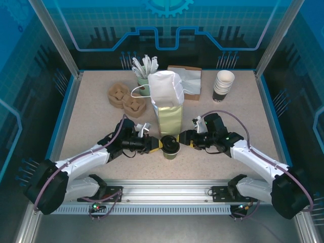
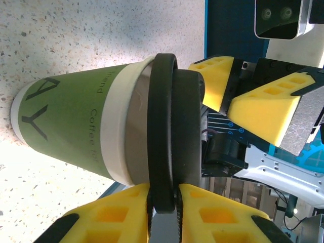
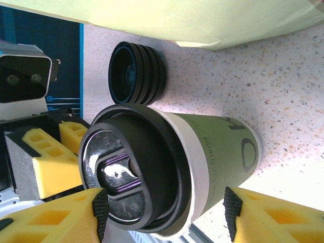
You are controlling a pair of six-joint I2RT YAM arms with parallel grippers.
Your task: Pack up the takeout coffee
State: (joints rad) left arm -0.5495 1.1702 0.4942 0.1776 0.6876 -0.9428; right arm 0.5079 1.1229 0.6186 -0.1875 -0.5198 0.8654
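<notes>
— Was the takeout coffee [image 1: 170,148] packed?
— No. It stood on the counter [image 1: 91,121], its lid not yet seated, at 6 o'clock from the upright paper bag [image 1: 169,114]. The left pincer [image 1: 161,144], at its 9, pinched the lid rim. The right pincer [image 1: 185,137], at 3, gaped beside the lid.
— Obstacles?
— Lifting it over the tall bag was left to do, I'd judge. A stack of lids [image 3: 136,73] lay near.

Green paper cup with black plastic lid [image 2: 66,126]: printed lettering only partly legible. Left end effector [image 2: 164,223]: yellow foam fingers [image 2: 111,215] cropped at bottom edge. Pale green paper bag [image 3: 202,20]: cropped at top edge, right wrist view.
</notes>
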